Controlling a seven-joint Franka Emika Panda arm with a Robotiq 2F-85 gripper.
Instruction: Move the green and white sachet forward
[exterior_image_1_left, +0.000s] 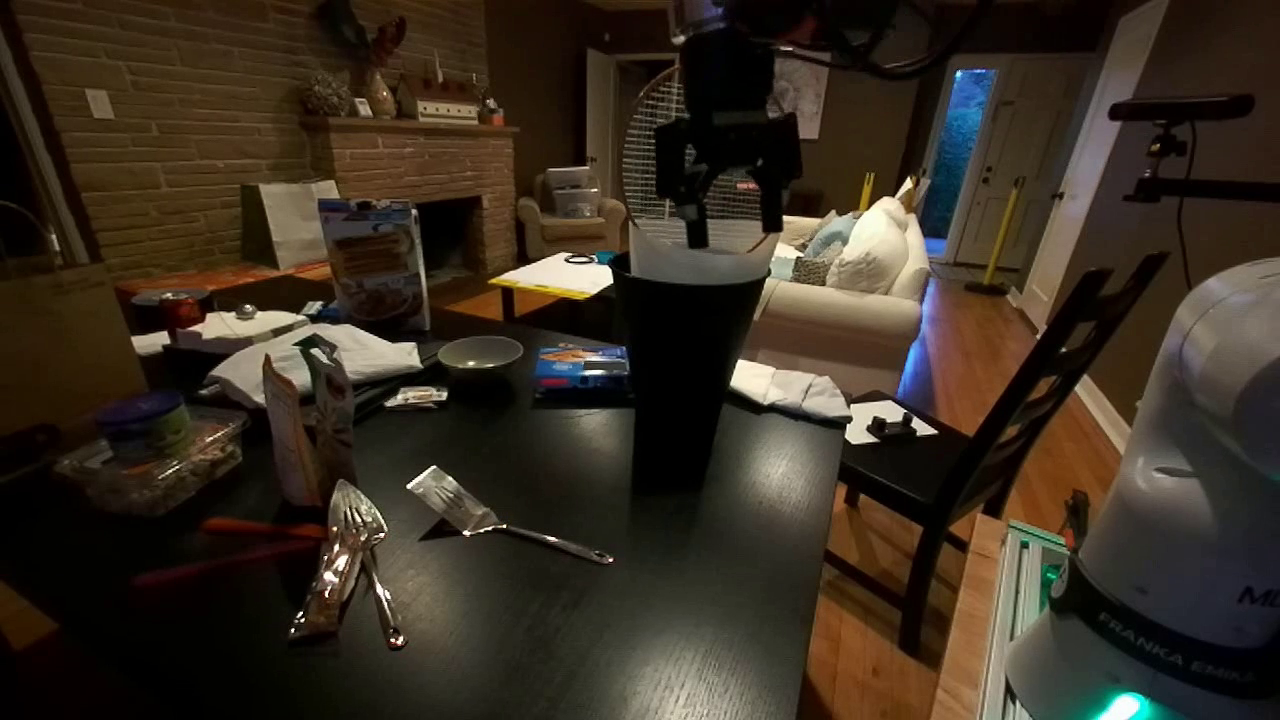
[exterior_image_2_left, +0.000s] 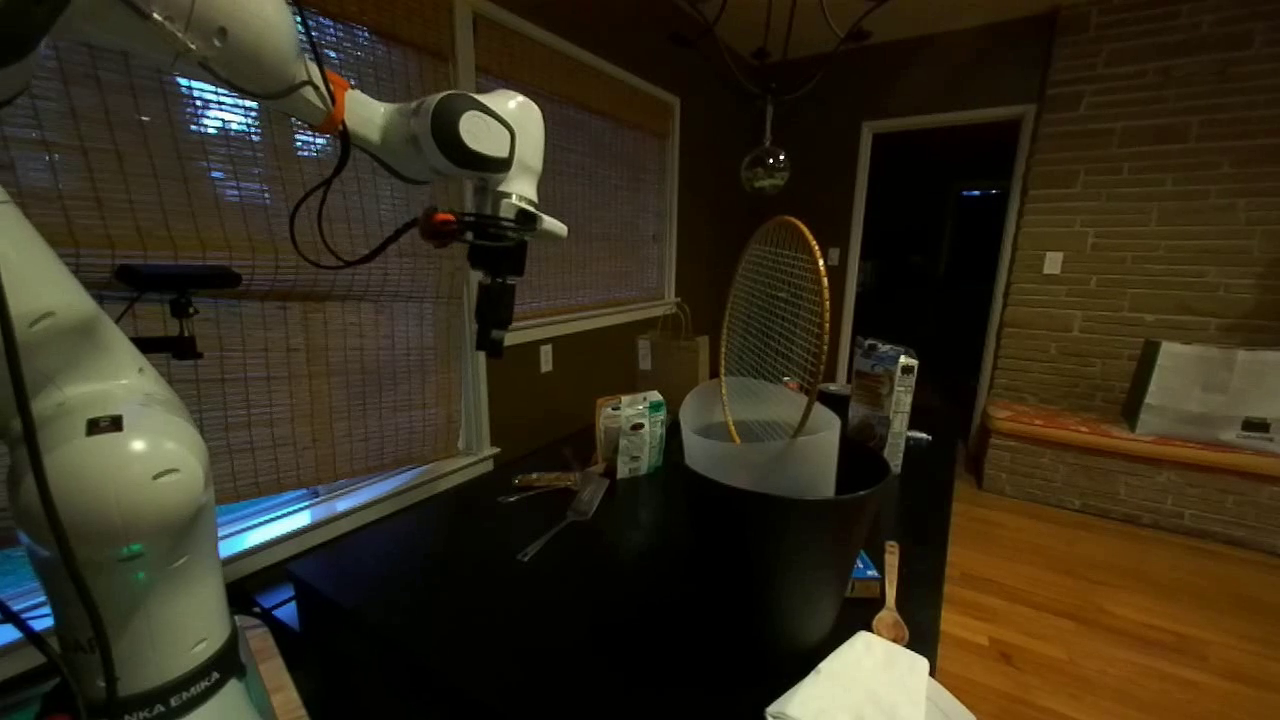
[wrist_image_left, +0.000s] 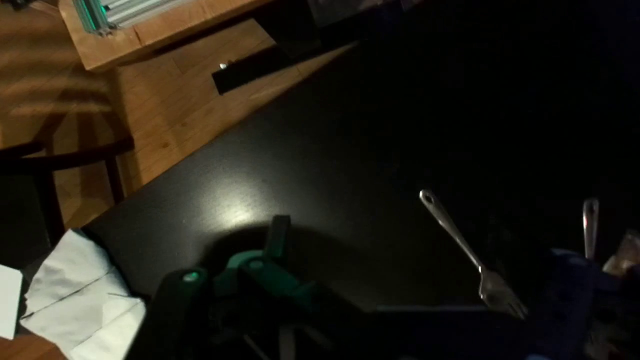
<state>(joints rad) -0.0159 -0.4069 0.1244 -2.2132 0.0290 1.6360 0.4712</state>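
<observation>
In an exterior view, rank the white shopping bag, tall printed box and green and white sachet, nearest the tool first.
1. Green and white sachet: standing lower right of the tool in the picture.
2. Tall printed box: farther right.
3. White shopping bag: near the right edge.

In an exterior view, a brick wall and pale sofa stand beyond the tabletop's far edge, a dark chair beside the right.

The jaws point down, well apart from the green and white sachet standing upright.
</observation>
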